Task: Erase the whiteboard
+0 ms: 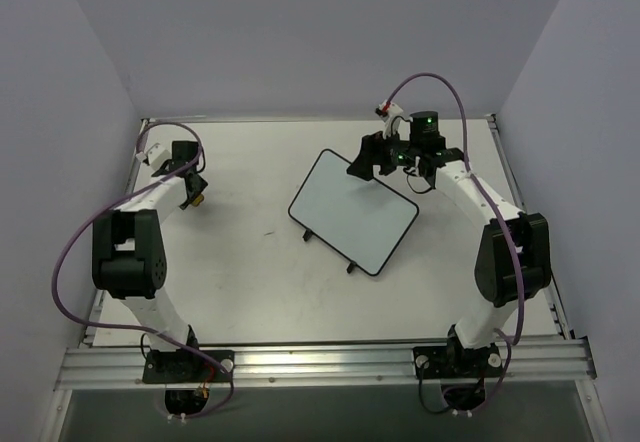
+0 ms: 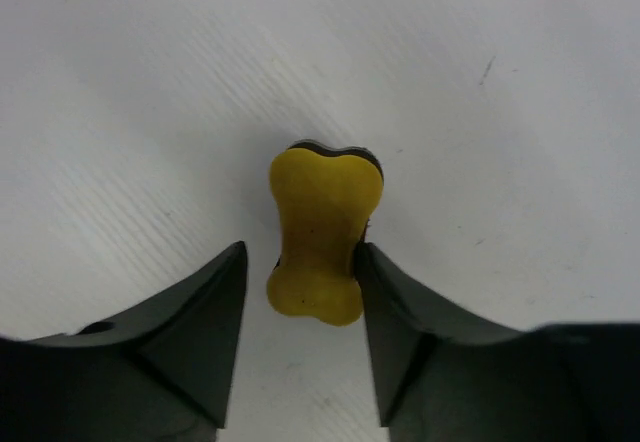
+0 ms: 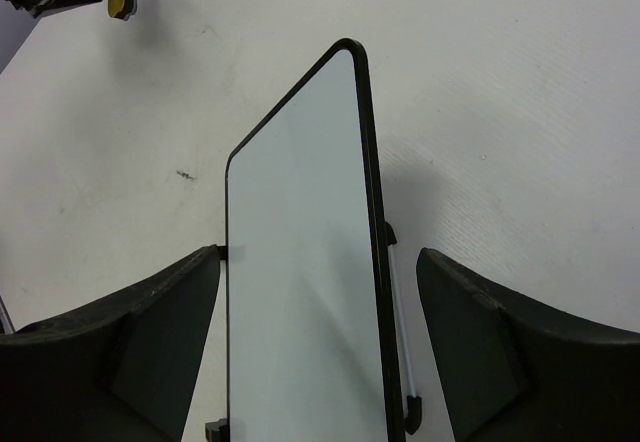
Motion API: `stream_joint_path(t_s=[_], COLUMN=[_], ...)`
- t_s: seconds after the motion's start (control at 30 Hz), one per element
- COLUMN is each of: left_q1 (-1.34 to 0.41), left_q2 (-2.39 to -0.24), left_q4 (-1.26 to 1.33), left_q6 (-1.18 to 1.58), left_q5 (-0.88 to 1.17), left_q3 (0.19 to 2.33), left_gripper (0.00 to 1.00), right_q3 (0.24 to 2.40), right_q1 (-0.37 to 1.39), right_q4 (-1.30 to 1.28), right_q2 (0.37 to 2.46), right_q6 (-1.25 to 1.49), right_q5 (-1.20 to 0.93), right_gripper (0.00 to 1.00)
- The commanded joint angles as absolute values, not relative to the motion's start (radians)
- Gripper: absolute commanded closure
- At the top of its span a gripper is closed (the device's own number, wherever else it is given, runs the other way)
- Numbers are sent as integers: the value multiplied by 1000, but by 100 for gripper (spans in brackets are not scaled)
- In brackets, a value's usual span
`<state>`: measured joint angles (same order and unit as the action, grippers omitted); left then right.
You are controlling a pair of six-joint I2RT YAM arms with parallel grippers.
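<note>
You have the small rectangular black-rimmed whiteboard (image 1: 352, 212) lying on the white worktop (image 1: 250, 292), roughly mid-table and a little right of centre. It's turned diagonally, with one corner pointing far and the opposite one near-right. The writing face reads blank in both the top view and the right wrist view (no marks I can make out). Two small black feet (image 1: 305, 234) stick out from its near-left edge.

Your right gripper (image 1: 372, 167) hovers near the board's far corner. Its fingers are spread wide, both well above the board, over its far-right edge. The right wrist view shows bare worktop between one finger and the rim. The other finger is well above the rim, not touching it. It is pinching nothing.

Your left gripper (image 2: 303, 252) is at the far left of the worktop, well apart from the board. The small yellow bone-shaped eraser block (image 2: 322, 232) stands between its fingers, with a dark layer showing at its far end. The fingers are slightly parted: one is against the eraser's side, and a sliver of worktop shows between the other and the block, so it's not clamped. Can't tell from the wrist view whether the block rests on the worktop.
</note>
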<state>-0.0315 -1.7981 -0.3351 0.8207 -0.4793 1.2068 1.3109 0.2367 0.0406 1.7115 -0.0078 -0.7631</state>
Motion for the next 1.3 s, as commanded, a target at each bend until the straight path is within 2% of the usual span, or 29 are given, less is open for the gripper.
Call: stream_joint_path(t_s=[0.0, 0.13, 0.23, 0.43, 0.57, 0.67, 0.7, 0.83, 0.93, 1.17, 1.27], left_q1=[-14, -12, -14, -17, -85, -226, -259, -408, -506, -523, -525], left_q2=[-1721, -1691, -1655, -1531, -1483, -1419, -1405, -1382, -1324, -1128, -1078], left_q4=[-351, -364, -370, -364, -402, -425, -433, -552, -595, -629, -660], left_q6=[851, 859, 854, 810, 714, 629, 589, 482, 416, 357, 325], left_q5=[-480, -489, -498, -457, -310, -293, -234, -75, -55, -51, -72], left_q3=[1183, 1175, 1170, 1189, 1294, 1373, 1414, 1538, 1568, 1477, 1451], left_gripper=[35, 12, 6, 4, 4, 3, 6, 6, 6, 6, 6], right_q3=[1335, 1336, 1339, 1350, 1376, 1411, 1439, 1460, 1398, 1224, 1163], right_q1=[241, 241, 241, 238, 235, 235, 233, 183, 109, 94, 95], right_q4=[38, 40, 41, 46, 48, 38, 20, 9, 40, 18, 47], right_q2=[1670, 1667, 1664, 1645, 1621, 1605, 1600, 1524, 1418, 1175, 1102], right_q6=[-6, -3, 0, 21, 60, 118, 130, 239, 327, 391, 419], right_q5=[-752, -749, -747, -721, -677, -597, -568, -421, -413, -190, -177], right_gripper=[24, 24, 23, 22, 20, 12, 0, 0, 0, 0, 0])
